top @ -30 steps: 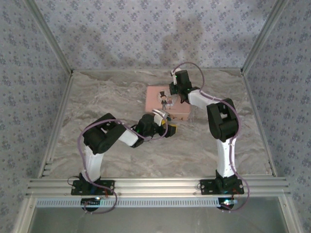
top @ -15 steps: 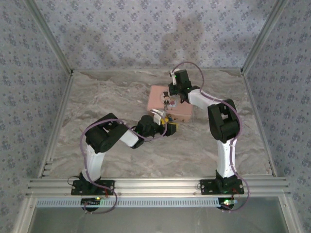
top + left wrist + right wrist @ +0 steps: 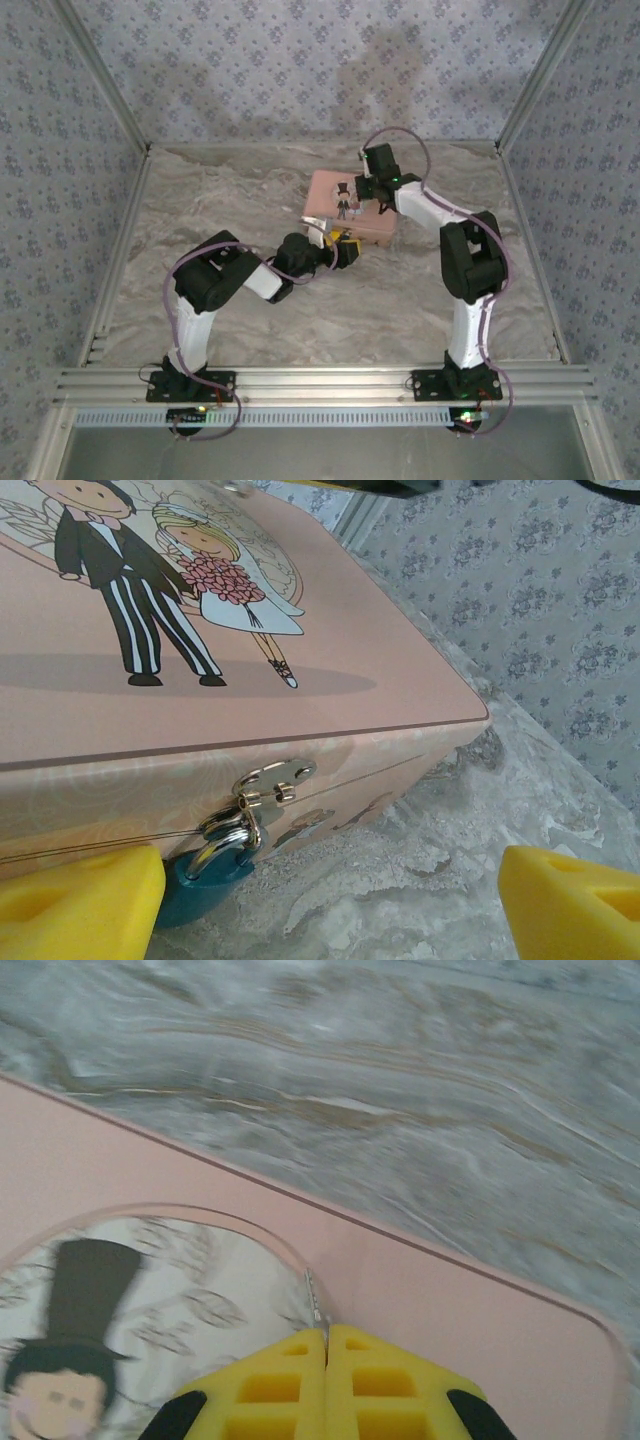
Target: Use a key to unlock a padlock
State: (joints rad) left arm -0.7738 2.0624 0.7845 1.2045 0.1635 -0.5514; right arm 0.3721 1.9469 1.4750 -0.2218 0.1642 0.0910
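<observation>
Padlock (image 3: pixel 195 895) hangs by shackle from hasp (image 3: pixel 270 780) on front wall of pink tin (image 3: pixel 300 660); teal body partly behind yellow finger (image 3: pixel 80 900). Left gripper (image 3: pixel 330 910) just before tin front, spread wide, grasping nothing. Right gripper (image 3: pixel 327 1340) over tin lid, clenched on key (image 3: pixel 316 1302), thin blade poking past tips. Judgement: left should pinch lock body steady and turn keyhole outward; then bring key from lid to tin front and line up blade slowly.

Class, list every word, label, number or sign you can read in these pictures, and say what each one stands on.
None can be read.
The pink tin bears only a cartoon couple, no lettering; the faint print on its front is too blurred to tell.
The padlock and the thin key between the right fingers show no marks.
</observation>
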